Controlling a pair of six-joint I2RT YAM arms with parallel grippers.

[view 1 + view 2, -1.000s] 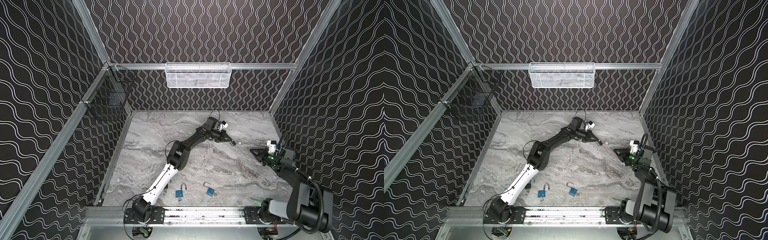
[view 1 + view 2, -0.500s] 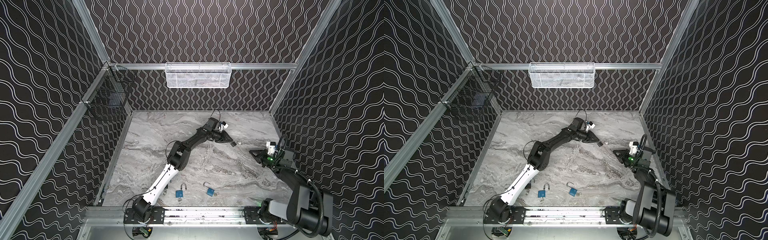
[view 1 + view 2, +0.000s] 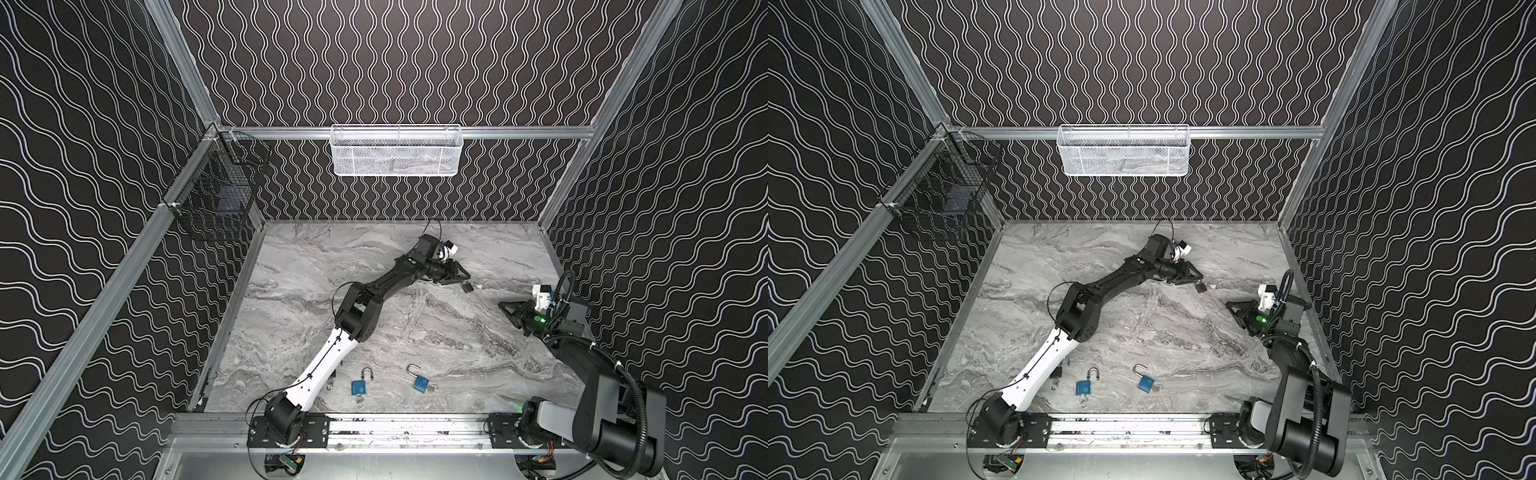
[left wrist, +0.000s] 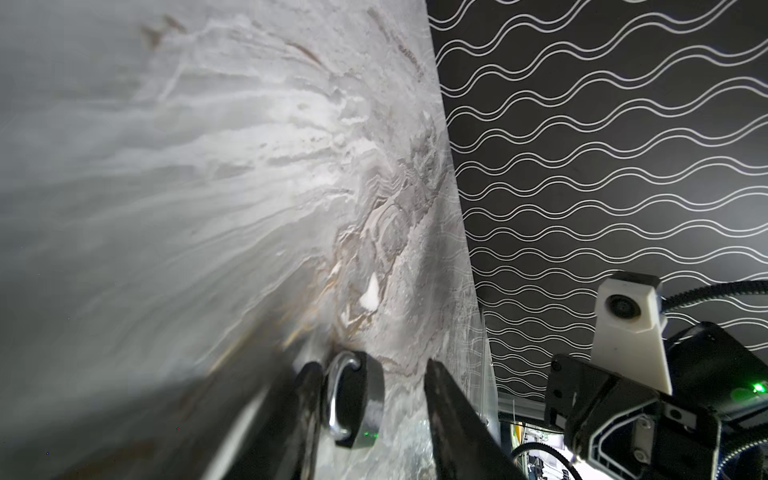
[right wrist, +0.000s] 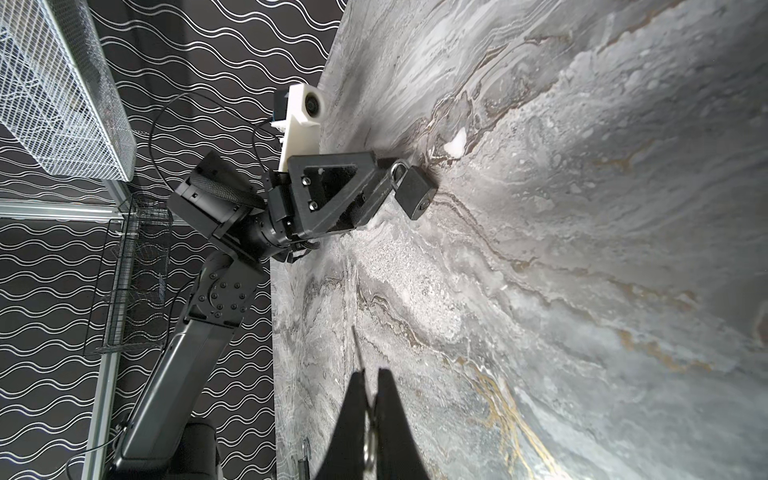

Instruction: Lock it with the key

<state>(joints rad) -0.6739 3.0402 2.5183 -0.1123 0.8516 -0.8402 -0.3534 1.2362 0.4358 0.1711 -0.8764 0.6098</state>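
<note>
A black padlock (image 3: 467,286) (image 3: 1201,286) sits on the marble table at the far right, at the tips of my left gripper (image 3: 462,277) (image 3: 1196,277). In the left wrist view the left gripper (image 4: 370,365) is open. The padlock (image 4: 359,399) leans against one finger, with a clear gap to the other. In the right wrist view my right gripper (image 5: 372,374) is shut on the key (image 5: 356,345), whose thin blade sticks out past the tips toward the padlock (image 5: 415,193). The right gripper (image 3: 500,305) hovers a short way to the padlock's right.
Two blue padlocks (image 3: 358,386) (image 3: 420,382) with raised shackles lie near the front rail. A dark padlock (image 3: 1057,372) lies beside the left arm's white link. A white mesh basket (image 3: 395,151) hangs on the back wall, a black wire basket (image 3: 216,195) on the left wall.
My left gripper has opened and let go of the black padlock, which stays at its tips. The right gripper has hardly moved and still pinches the key.
</note>
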